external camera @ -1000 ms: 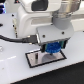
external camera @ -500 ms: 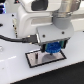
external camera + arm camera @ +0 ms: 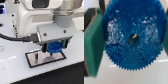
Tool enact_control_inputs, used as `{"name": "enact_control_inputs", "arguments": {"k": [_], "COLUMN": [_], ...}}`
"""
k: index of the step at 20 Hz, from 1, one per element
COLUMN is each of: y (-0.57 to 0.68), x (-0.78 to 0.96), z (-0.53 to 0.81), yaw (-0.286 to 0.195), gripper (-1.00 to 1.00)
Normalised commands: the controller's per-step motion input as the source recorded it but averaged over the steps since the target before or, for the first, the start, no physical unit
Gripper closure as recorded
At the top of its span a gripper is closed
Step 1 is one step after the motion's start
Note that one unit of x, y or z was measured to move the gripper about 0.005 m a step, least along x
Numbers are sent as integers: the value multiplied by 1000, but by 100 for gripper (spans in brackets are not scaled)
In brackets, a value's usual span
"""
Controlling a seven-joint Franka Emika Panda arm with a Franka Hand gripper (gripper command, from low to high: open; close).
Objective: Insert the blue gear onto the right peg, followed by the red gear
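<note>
The blue gear [image 3: 131, 37] fills the wrist view, a flat toothed wheel with a dark centre hole. My gripper [image 3: 129, 39] is shut on it, one green finger pad [image 3: 93, 42] pressed against its rim and the other pad at the opposite edge. In the exterior view the blue gear [image 3: 54, 48] hangs under my gripper [image 3: 54, 47], just above the grey black-rimmed base plate [image 3: 37, 60]. One thin dark pin [image 3: 37, 55] stands on the plate beside the gear. The right peg is hidden under the gear and hand. The red gear is out of view.
The white robot arm [image 3: 45, 17] fills the upper half of the exterior view, with a black cable [image 3: 17, 36] running along the exterior view's left. The base plate lies on a white table [image 3: 15, 67].
</note>
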Motion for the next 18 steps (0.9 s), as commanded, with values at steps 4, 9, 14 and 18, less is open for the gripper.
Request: {"name": "enact_control_inputs", "arguments": {"k": [4,9,14,18], "y": [10,-55,7,1], "x": [128,164,126,120], "z": [-28,-76,143,-115], "yaw": [0,0,0,0], "gripper": [100,100,100,100]}}
